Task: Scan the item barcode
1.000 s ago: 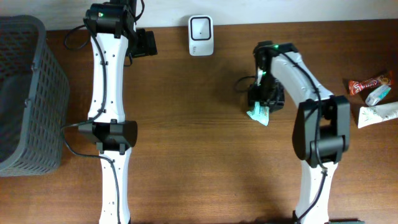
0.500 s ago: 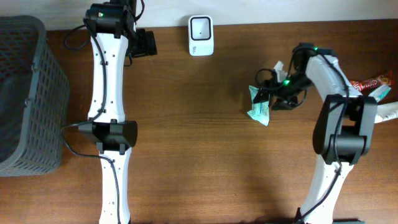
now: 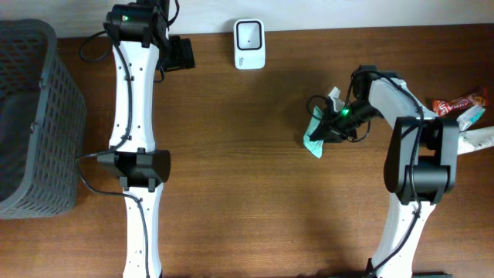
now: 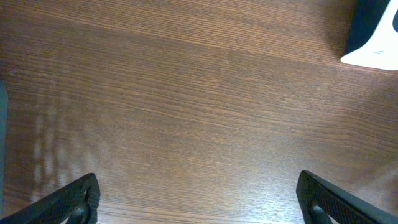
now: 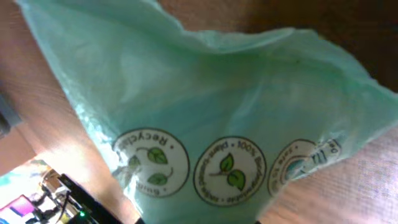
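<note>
The brown wooden table (image 3: 247, 193) fills the overhead view. A grey mesh basket (image 3: 35, 116) stands at its edge, far to the left of the white scanner (image 3: 249, 44), which sits mid-way along the back edge. The left arm (image 3: 135, 116) runs up the table between basket and scanner. The right arm (image 3: 413, 162) rises on the scanner's other side and bends back toward it. Well to the right of the scanner, at the table's edge, lie a red wrapper (image 3: 457, 103) and a white tube (image 3: 480, 137).

The left fingers (image 4: 71, 200) hover just left of the scanner, spread wide over bare wood and holding nothing. A corner of the scanner shows at the top right of that wrist's view.

The right fingers (image 3: 330, 127) are closed together, pinched on the green packet (image 3: 314, 139). It lies right of the scanner and nearer the front, sticking out from the fingertips on the scanner's side. Up close it fills the right wrist view — crinkled green film with round leaf emblems. Whether it touches the table I cannot tell.
</note>
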Tool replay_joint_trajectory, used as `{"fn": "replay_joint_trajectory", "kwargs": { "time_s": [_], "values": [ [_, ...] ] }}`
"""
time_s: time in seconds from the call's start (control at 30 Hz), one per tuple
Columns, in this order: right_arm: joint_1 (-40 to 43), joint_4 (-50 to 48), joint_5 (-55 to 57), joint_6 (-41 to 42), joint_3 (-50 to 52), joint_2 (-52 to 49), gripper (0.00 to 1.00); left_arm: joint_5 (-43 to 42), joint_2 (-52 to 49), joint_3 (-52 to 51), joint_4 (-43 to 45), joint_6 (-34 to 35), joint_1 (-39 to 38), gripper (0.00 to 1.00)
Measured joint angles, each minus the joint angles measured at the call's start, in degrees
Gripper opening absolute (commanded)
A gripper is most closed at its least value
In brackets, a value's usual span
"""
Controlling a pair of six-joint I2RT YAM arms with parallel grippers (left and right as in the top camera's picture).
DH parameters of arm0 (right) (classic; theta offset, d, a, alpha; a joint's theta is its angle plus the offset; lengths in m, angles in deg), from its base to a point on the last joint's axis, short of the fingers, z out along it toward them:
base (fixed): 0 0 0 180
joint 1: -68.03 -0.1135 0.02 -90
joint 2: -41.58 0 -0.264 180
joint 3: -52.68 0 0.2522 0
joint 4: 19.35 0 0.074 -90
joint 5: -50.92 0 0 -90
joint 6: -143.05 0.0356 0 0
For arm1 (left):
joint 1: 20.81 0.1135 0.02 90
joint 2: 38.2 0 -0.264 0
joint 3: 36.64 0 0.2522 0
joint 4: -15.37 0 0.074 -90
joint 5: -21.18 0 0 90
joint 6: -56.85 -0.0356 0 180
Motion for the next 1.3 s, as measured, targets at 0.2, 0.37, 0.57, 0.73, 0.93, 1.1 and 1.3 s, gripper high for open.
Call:
{"fn": "replay_joint_trajectory", "kwargs": {
  "time_s": [0.2, 0.37, 0.57, 0.73, 0.93, 1.1, 1.3],
  "values": [
    [-5.7, 4.4, 12.6, 4.7, -4.6, 0.1, 0.04, 0.0, 0.0, 0.0, 0.0, 0.0, 0.0, 0.99],
    [-14.9, 4.5, 27.1, 11.1, -7.4, 1.3, 0.04, 0.0, 0.0, 0.0, 0.0, 0.0, 0.0, 0.99],
    [-25.6, 3.8, 39.1, 17.0, -10.1, 5.2, 0.04, 0.0, 0.0, 0.0, 0.0, 0.0, 0.0, 0.99],
    [-29.3, 1.9, 41.8, 18.8, -10.2, 9.2, 0.04, 0.0, 0.0, 0.0, 0.0, 0.0, 0.0, 0.99],
    [-28.8, -4.7, 42.8, 17.7, -10.3, 10.9, 0.04, 0.0, 0.0, 0.0, 0.0, 0.0, 0.0, 0.99],
    [-28.5, -17.4, 43.4, 14.6, -10.3, 10.9, 0.04, 0.0, 0.0, 0.0, 0.0, 0.0, 0.0, 0.99],
    [-28.4, -32.8, 43.6, 13.9, -10.4, 10.9, 0.04, 0.0, 0.0, 0.0, 0.0, 0.0, 0.0, 0.99]
  ]
}}
